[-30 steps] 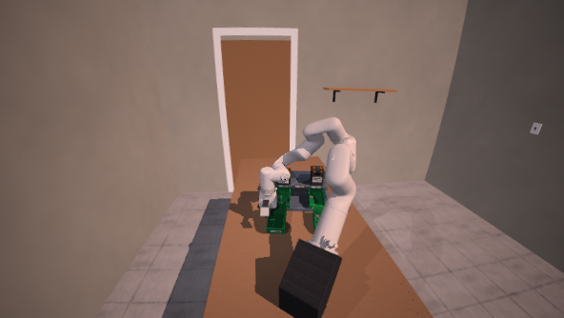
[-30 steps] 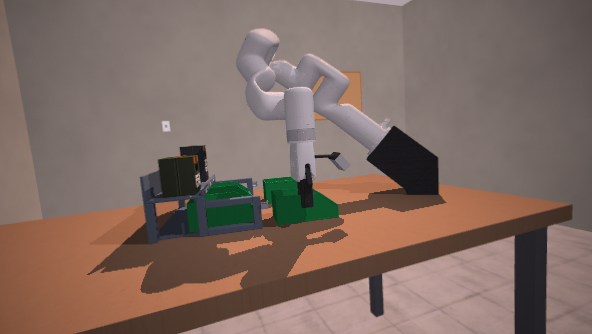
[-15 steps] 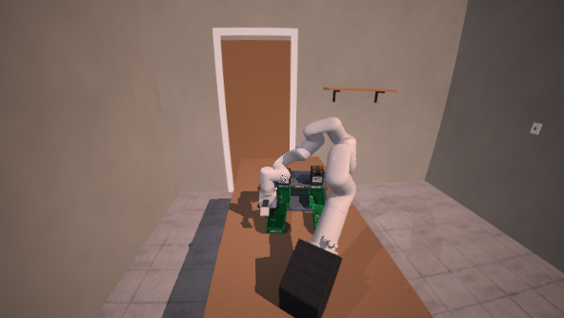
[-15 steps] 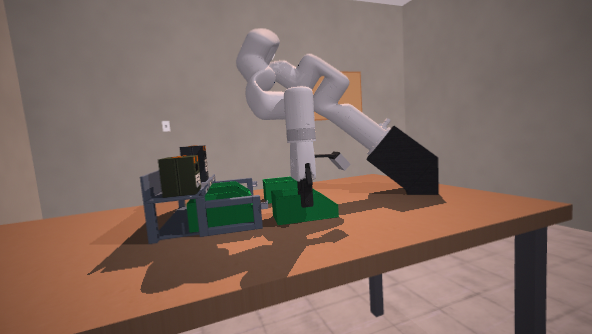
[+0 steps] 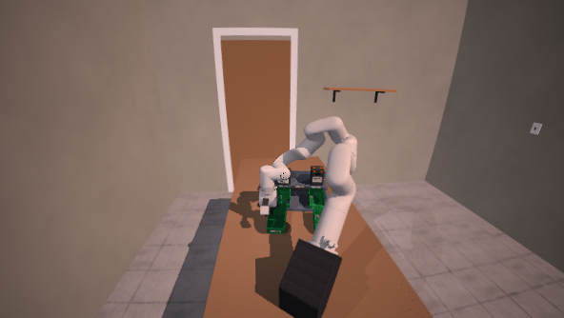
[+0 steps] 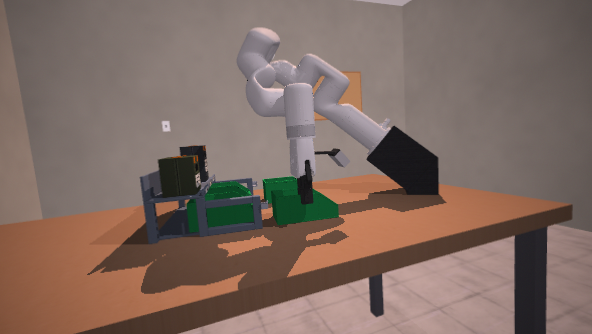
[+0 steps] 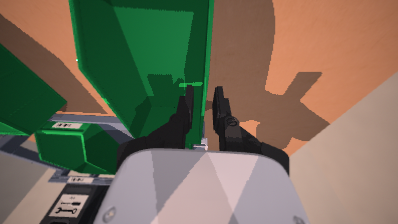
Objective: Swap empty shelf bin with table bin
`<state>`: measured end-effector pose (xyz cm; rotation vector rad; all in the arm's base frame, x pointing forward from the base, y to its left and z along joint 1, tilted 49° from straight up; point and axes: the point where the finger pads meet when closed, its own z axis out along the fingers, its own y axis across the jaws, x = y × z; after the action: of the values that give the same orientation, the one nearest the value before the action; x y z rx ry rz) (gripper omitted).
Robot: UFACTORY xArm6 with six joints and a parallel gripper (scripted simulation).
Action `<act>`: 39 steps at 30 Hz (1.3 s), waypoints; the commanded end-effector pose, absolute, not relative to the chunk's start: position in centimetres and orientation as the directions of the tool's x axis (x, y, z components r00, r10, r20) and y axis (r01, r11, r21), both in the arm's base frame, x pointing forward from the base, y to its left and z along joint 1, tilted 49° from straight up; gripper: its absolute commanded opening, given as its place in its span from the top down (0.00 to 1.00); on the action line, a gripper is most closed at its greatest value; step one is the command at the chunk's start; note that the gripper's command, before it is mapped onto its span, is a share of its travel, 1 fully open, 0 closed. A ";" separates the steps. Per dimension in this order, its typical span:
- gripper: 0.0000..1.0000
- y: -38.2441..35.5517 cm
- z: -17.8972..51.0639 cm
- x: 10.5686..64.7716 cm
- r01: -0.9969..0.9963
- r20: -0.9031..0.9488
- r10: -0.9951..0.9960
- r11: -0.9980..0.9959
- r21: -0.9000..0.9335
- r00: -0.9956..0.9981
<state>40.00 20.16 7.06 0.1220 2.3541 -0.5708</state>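
A green open bin (image 5: 277,221) (image 6: 320,207) (image 7: 145,55) stands on its base on the brown table (image 6: 400,235), just in front of the grey shelf (image 6: 150,200) (image 5: 299,200). In the wrist view its inside looks empty. My gripper (image 6: 306,192) (image 7: 203,95) reaches down over the bin's side wall, one finger inside and one outside. The fingers stand partly apart, with a small gap beside the wall, so they do not clamp it. Another green bin (image 6: 225,210) (image 7: 70,145) sits in the shelf's lower level. More green (image 5: 315,202) shows at the shelf's right side, partly hidden by the arm.
Two dark boxes (image 6: 177,175) (image 6: 197,160) stand on the shelf's upper board. The arm's black base block (image 5: 310,278) (image 6: 407,160) sits at the table's near end. A further green bin (image 7: 20,95) shows at the wrist view's left edge.
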 end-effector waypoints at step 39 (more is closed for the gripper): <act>0.74 22.9 11.2 36.2 0.239 -0.659 -0.069 0.900 -0.366 -0.749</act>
<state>36.62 22.53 10.67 0.1217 2.3540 -0.5707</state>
